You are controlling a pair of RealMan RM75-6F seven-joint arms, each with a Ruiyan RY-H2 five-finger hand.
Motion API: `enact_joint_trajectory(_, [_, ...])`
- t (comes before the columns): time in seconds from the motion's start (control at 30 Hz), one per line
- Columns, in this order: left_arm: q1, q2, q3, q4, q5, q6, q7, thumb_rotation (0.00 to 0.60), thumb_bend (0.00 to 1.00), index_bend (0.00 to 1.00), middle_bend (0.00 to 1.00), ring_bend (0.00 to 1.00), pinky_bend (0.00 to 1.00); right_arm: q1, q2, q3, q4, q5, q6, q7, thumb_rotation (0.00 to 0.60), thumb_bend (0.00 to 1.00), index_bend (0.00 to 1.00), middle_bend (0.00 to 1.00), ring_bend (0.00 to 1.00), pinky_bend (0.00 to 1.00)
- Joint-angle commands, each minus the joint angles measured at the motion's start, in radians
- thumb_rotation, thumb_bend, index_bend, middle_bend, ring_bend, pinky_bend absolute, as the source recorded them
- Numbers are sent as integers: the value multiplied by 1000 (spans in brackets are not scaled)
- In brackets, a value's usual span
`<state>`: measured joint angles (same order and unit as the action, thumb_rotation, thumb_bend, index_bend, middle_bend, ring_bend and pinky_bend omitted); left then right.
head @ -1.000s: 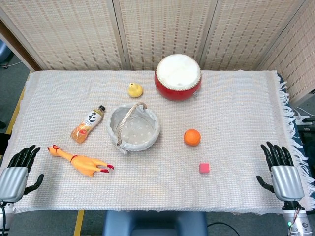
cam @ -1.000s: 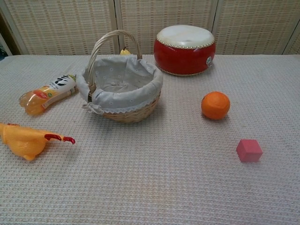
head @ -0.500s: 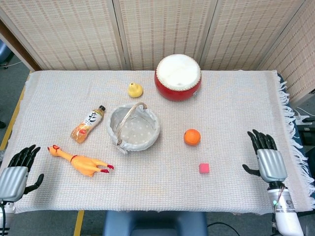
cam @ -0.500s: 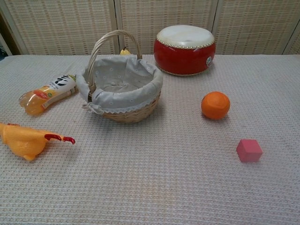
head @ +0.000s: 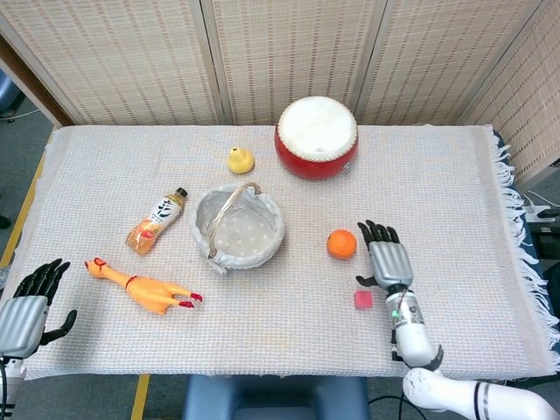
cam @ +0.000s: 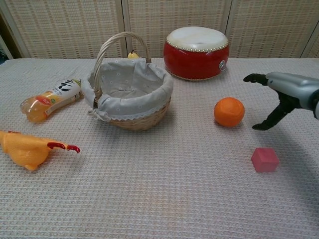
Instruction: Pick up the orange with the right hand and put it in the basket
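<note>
Head view, right robot hand: the silver right robot hand with black fingers point(head: 388, 259) hovers over the worktop point(head: 455, 192), fingers spread apart and holding nothing; in the chest view the same hand point(cam: 286, 94) shows thumb and fingers wide apart.
Small pink cube: the small pink cube point(head: 362, 299) lies just beside the right robot hand, on its near-left side, not touching it.
Round orange fruit: the round orange fruit point(head: 342, 244) sits on the worktop just left of the right robot hand's fingertips, apart from them, outside the basket; in the chest view point(cam: 229, 111) a gap shows between it and the thumb.
Left robot hand: the left robot hand point(head: 26, 306) hovers at the near-left corner, fingers apart, holding nothing.
Yellow rubber chicken: the yellow rubber chicken point(head: 144, 287) lies far left of the right robot hand.
Wicker basket: the cloth-lined wicker basket with a hoop handle point(head: 206, 229) stands left of the orange fruit, well apart.
Drink bottle: the orange drink bottle point(head: 156, 221) lies on its side left of the basket.
Small yellow toy: the small yellow toy point(head: 241, 160) sits beyond the basket.
Red drum: the red drum with a white top point(head: 316, 137) stands farthest, beyond the orange fruit.
</note>
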<state>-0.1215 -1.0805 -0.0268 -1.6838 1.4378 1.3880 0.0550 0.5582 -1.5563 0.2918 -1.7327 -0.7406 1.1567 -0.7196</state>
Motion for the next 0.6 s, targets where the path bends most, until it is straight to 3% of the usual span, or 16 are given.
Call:
enact_joint_trajectory(0.03, [-1,4,-2,-3,-7,-6,-9,600,373,0,0,0,107,71,-86,24,81,68,4,-54,600,69,0,0,0,28])
enact_joint_trajectory(0.33, [-4,11,0,-7,-8,-14,-25,600,372,0,0,0,107,177,-223,49,281,139,2,-97,600,76,0,0,0,98])
enact_joint_trajectory(0.47, [-4,14,2,-10,-6,-18,-31,600,372,0,0,0,106,212,-282,53,380,152,-8,-97,600,168,56,6,1,182])
enact_joint_trajectory(0.53, [-4,15,4,-11,-3,-17,-33,600,374,0,0,0,106,229,-319,57,444,136,-7,-80,600,230,103,90,71,278])
enact_joint_trajectory(0.6, [-3,16,5,-11,0,-15,-34,600,375,0,0,0,107,237,-347,63,482,117,-7,-51,600,290,120,317,310,498])
